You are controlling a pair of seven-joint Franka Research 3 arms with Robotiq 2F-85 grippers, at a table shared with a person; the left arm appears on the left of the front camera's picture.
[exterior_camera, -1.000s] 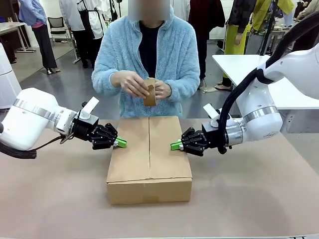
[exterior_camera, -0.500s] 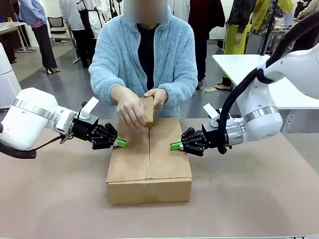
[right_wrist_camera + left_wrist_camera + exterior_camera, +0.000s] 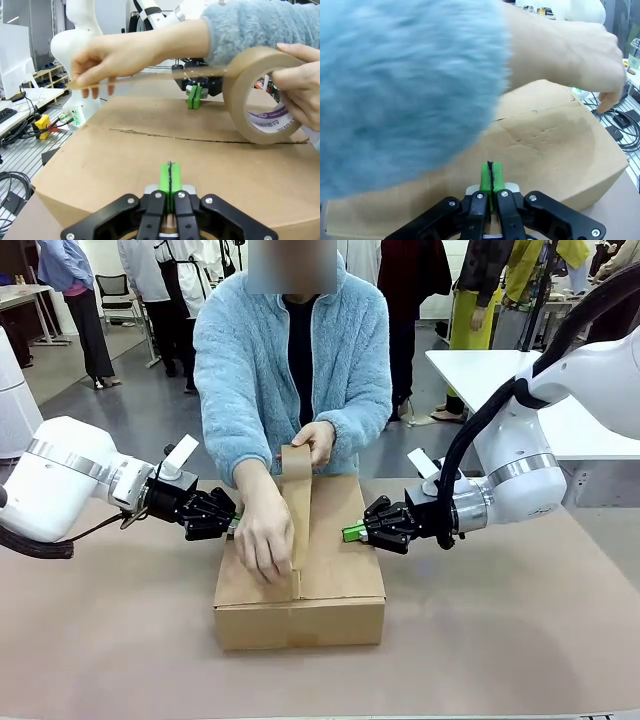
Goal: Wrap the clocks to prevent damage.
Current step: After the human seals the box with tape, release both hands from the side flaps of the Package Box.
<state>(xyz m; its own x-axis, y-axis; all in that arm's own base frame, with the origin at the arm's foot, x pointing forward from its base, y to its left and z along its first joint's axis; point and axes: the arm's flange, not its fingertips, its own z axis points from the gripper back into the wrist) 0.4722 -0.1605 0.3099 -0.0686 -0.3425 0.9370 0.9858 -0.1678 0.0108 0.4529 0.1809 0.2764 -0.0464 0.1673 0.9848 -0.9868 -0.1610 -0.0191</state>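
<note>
Person's hand (image 3: 262, 535) is pulling a brown tape strip (image 3: 298, 515) out above the seam of a closed corrugated cardboard box (image 3: 335, 585); other hand is holding the round tape roll (image 3: 260, 95). Left gripper (image 3: 236, 527) & right gripper (image 3: 352, 532) are sitting pinched together, empty, fingertips on the box's top. Clocks hidden.

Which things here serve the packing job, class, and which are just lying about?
In use: cardboard box; brown tape roll; person's hands; left gripper and right gripper, both shut with fingertips on the box's top.

Lying about: cables; white side table.
</note>
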